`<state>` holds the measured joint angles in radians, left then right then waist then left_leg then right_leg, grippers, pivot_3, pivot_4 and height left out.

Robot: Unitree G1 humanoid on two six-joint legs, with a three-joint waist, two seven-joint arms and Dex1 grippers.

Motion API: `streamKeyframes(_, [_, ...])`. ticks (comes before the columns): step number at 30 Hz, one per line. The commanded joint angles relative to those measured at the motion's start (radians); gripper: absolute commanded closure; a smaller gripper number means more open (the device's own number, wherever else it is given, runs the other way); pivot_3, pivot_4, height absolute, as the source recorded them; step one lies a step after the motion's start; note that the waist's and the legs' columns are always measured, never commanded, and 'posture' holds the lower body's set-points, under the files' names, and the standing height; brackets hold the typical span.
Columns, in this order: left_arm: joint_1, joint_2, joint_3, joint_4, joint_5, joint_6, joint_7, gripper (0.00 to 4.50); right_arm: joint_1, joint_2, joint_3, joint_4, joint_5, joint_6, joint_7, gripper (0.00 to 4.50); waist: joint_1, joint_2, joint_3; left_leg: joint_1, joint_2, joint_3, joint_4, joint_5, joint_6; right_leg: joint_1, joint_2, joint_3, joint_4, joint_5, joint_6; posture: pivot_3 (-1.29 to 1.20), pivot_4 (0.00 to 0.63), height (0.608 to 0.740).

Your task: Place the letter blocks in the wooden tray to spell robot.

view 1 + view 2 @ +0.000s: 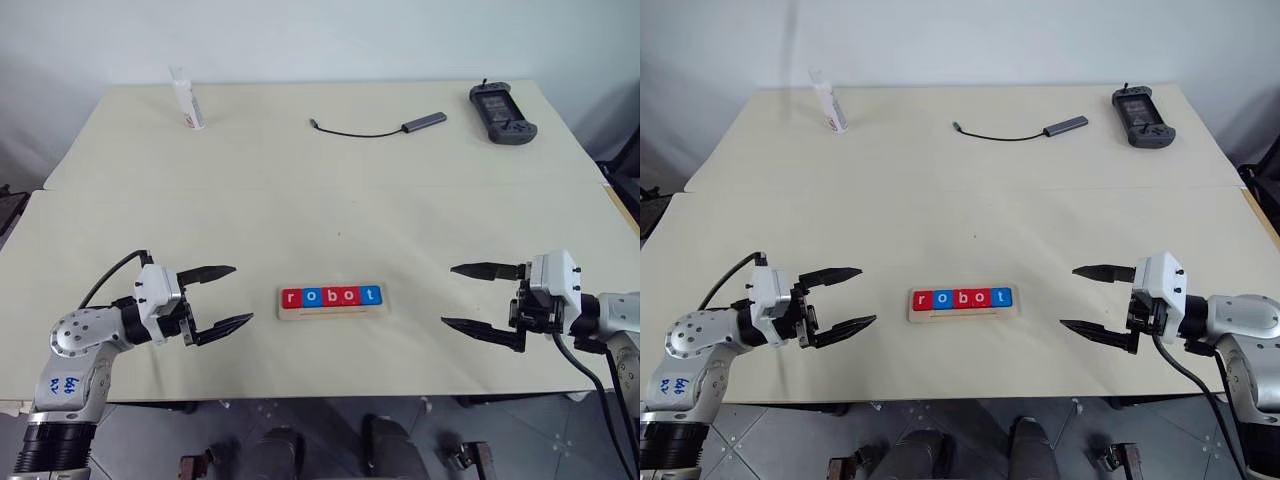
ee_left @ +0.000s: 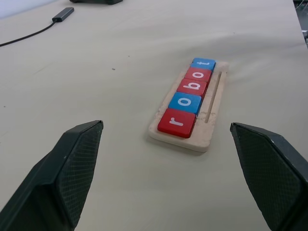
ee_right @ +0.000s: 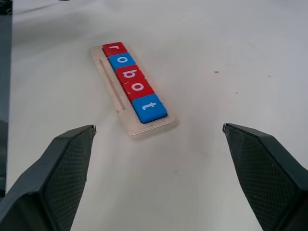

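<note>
The wooden tray (image 1: 331, 311) lies near the table's front edge, midway between my two arms. Several letter blocks (image 1: 331, 296) sit side by side in it: red r, blue o, red b, red o, blue t, reading "robot". The same row shows in the left wrist view (image 2: 187, 100) and the right wrist view (image 3: 135, 86). My left gripper (image 1: 238, 296) hangs open to the left of the tray, fingers pointing at it, holding nothing. My right gripper (image 1: 447, 295) stands open to the tray's right, well apart from it, also holding nothing.
At the table's far side stand a white tube (image 1: 187, 99) on the left, a grey adapter with a black cable (image 1: 385, 127) in the middle and a black handheld controller (image 1: 502, 113) on the right. A seam (image 1: 320, 190) joins two tabletops.
</note>
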<state>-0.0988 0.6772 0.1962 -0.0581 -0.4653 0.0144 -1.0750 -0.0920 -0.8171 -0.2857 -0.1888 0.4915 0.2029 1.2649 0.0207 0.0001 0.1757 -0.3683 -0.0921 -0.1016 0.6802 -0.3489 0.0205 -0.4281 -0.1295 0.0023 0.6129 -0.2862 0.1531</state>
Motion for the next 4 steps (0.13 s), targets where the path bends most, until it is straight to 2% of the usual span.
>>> streamKeyframes(1, [-0.013,0.007,0.022,0.001,-0.004,-0.005,0.01,0.0,-0.018,0.012,0.0,0.007,0.01,-0.027,-0.02,0.03,0.002,0.0,0.0,0.0,0.0,0.0,0.0,0.0,0.0,0.0,0.0,0.0,0.0,0.0,0.0,0.0,0.15,0.74])
streamKeyframes(4, [-0.011,0.006,0.027,-0.008,0.002,0.011,0.039,0.0,-0.035,0.025,0.007,0.026,0.007,-0.038,-0.038,0.03,0.002,0.0,0.0,0.0,0.0,0.0,0.0,0.0,0.0,0.0,0.0,0.0,0.0,0.0,0.0,0.0,0.15,0.74])
